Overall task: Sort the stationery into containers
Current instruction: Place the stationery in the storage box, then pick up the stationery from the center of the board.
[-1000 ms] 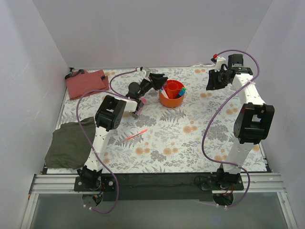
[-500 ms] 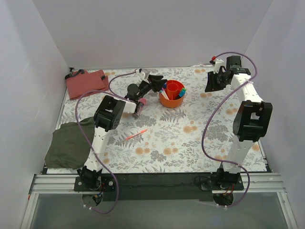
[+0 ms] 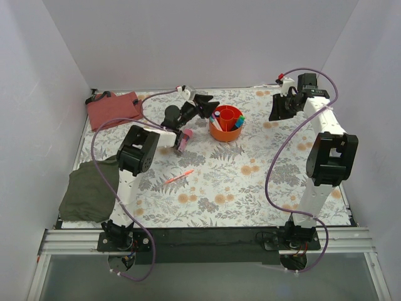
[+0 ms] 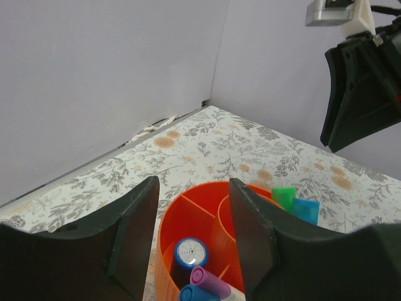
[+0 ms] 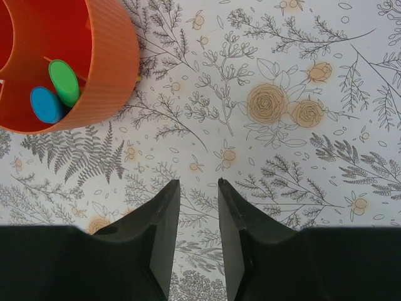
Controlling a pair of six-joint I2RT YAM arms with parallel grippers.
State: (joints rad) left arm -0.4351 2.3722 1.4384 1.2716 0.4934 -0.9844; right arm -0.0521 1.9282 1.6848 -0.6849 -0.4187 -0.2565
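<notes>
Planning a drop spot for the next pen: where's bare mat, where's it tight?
Bare: the floral mat between the orange cup and the right gripper, and the near stretch right of the orange-red pen. Tight: left of the cup, where the left gripper hangs by its rim. The olive cloth covers the near-left corner.

Lab test booth; bare white walls (image 3: 188, 37) (floral tabletop (image 3: 250, 188)).

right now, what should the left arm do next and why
Probably lift the left gripper away from the orange cup and swing toward the orange-red pen: its jaws stand open and empty by the cup, and that pen lies unsorted on the table.
</notes>
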